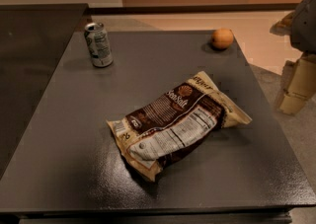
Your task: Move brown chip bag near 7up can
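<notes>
The brown chip bag [177, 123] lies flat in the middle of the dark grey table [59, 159], label side up, its length running from front left to back right. The 7up can [98, 44] stands upright near the table's back left corner, well apart from the bag. My gripper [296, 86] hangs at the right edge of the camera view, beyond the table's right edge and to the right of the bag. It touches nothing and holds nothing.
A small round orange fruit [222, 38] sits near the table's back right corner. A second dark surface [29, 45] adjoins the table on the left. Tan floor and a wall lie behind, and grey floor lies to the right.
</notes>
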### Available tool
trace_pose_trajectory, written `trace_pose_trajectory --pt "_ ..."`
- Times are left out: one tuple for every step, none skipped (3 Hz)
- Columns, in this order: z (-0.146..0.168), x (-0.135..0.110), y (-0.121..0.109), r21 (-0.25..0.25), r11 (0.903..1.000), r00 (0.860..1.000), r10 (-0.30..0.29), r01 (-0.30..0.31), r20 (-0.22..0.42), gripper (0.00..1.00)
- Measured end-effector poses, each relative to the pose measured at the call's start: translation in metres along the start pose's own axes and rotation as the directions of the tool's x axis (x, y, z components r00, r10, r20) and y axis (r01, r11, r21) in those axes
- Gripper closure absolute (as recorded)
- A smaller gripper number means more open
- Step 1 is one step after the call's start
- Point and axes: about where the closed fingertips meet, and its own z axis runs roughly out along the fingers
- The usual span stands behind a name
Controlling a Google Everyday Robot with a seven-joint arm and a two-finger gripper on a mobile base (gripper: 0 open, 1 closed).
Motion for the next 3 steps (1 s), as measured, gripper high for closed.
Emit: trace_pose_trajectory --pt "0.000 -0.002 0.000 0.002 1.0000 1.000 -0.007 0.007 0.005 0.00" --pt "0.013 -0.016 -0.001 -0.017 0.9985 0.998 -0.052 0.053 0.038 0.00" --pt "0.037 -0.037 0.001 -0.058 0.9906 0.990 -0.119 0.124 0.073 0.00"
